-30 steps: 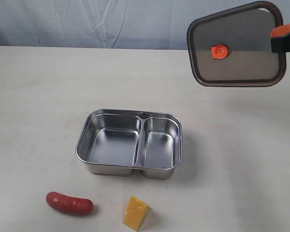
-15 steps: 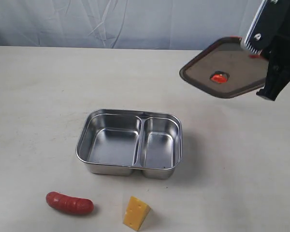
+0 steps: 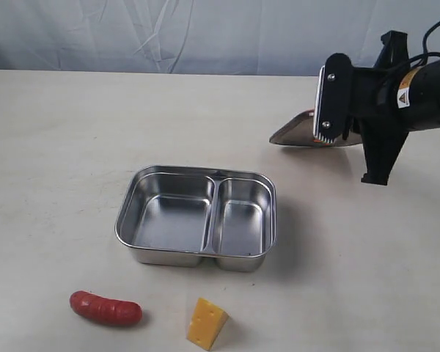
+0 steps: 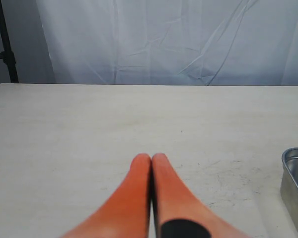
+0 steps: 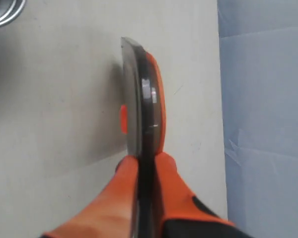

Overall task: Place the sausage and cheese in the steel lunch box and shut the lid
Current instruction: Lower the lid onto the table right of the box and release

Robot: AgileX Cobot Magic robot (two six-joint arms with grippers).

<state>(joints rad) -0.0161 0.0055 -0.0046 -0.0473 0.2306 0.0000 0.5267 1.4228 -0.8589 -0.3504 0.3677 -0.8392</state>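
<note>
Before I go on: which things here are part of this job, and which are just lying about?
Job: sausage, cheese, steel lunch box, lid clamped in right gripper.
Not the job: backdrop cloth, dark stand; left gripper shut, empty.

The sausage [image 3: 105, 309] lies before the box [image 3: 176, 257], left of the cheese [image 3: 206, 323]. The lid [image 3: 295, 133] is behind the box, to the right.

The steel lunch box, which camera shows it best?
The exterior view: the whole steel lunch box shows, both compartments empty. The left wrist view catches only one corner at the frame edge, the right wrist view just a sliver of rim.
</note>
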